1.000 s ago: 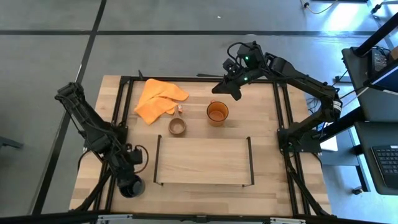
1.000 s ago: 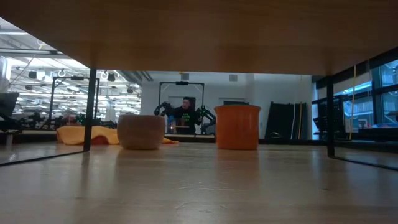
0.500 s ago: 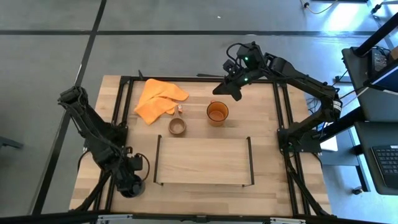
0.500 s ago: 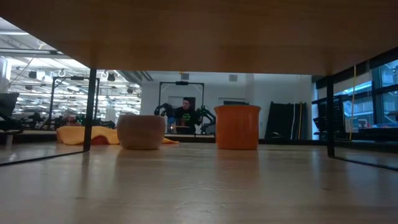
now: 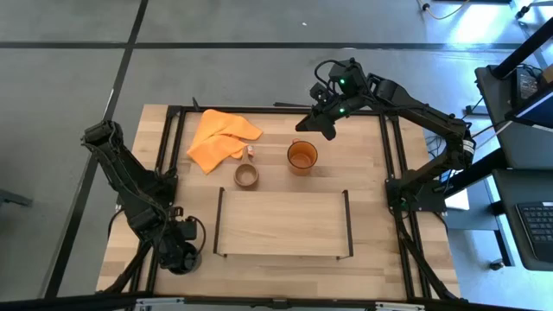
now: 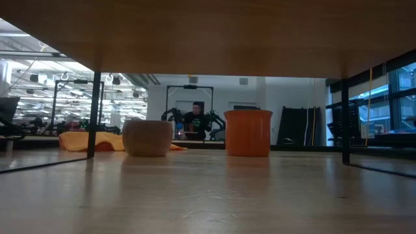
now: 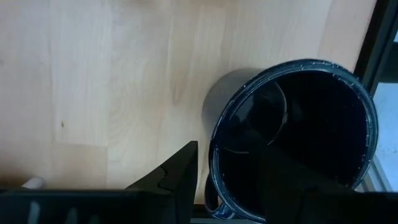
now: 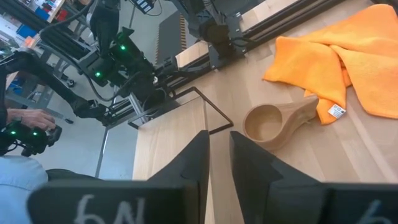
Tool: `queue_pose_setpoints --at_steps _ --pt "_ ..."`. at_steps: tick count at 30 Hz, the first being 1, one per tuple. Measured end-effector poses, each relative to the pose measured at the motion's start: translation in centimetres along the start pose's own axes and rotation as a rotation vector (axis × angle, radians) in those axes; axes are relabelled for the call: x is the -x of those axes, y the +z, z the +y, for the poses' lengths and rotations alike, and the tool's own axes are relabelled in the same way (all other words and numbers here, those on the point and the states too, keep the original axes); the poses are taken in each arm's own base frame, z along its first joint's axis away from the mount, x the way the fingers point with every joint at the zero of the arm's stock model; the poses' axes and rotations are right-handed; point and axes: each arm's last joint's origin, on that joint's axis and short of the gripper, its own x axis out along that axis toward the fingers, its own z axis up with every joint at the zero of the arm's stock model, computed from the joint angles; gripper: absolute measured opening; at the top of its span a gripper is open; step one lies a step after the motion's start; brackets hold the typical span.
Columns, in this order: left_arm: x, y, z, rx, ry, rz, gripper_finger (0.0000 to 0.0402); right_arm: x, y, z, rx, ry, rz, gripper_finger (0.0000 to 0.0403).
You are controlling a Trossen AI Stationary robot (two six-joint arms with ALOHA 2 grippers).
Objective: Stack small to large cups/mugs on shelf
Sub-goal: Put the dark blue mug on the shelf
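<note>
The black mug stands upright on the table's near left corner, left of the shelf, and shows from above in the left wrist view. My left gripper is open over the mug, one finger outside its wall and one inside. The small wooden cup and the orange mug stand on the table beyond the shelf's far side. My right gripper hangs slightly open and empty above the table, just beyond the orange mug. The wooden cup also shows in the right wrist view. My left gripper comes at the black mug from above, pointing down. One finger is outside the mug's wall and the other is inside, with the rim between them. I cannot tell whether either finger touches the wall. The mug stands on the table.
An orange cloth lies at the far left, next to the wooden cup. The black outer frame runs along the table's sides. A person sits in the room beyond. A person's hand shows off the table.
My left arm has leaned a little toward the table's near edge, and its gripper has settled closer onto the black mug. The mug stays in place, as do the other cups and my right arm.
</note>
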Motion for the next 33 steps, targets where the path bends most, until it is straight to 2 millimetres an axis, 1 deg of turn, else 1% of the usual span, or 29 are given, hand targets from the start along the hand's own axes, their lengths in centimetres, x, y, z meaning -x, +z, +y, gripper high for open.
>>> queue_pose_setpoints --at_steps 7,14,17,22,25,29,30,33 --pt "-1.4 -0.4 0.8 0.030 0.048 0.021 0.0138 0.0 0.0 0.0 -0.003 -0.001 0.004 0.0065" --pt "-1.8 -0.6 1.2 0.033 0.085 0.008 0.0138 0.0 -0.1 0.0 -0.004 -0.001 0.005 0.0065" --pt "-1.8 -0.6 1.2 0.021 0.085 0.008 0.0132 0.0 -0.1 0.0 -0.004 -0.001 0.005 0.0065" --pt "-1.8 -0.6 1.2 0.020 0.085 0.009 0.0099 0.0 -0.1 0.0 -0.003 -0.002 0.005 0.0065" --pt "-1.8 -0.5 1.3 0.024 0.085 0.009 0.0070 0.0 -0.1 0.0 -0.001 -0.006 0.004 0.0065" --pt "-1.8 -0.2 1.4 0.042 0.079 0.021 0.0025 0.0 0.0 -0.2 0.000 -0.081 -0.018 0.0065" --pt "-1.8 -0.1 1.4 0.047 0.072 0.028 0.0018 0.0 0.0 -0.3 0.000 -0.099 -0.023 0.0065" --pt "-1.8 0.2 1.5 0.063 0.063 0.041 0.0017 0.0 0.0 -0.4 0.000 -0.131 -0.032 0.0065"
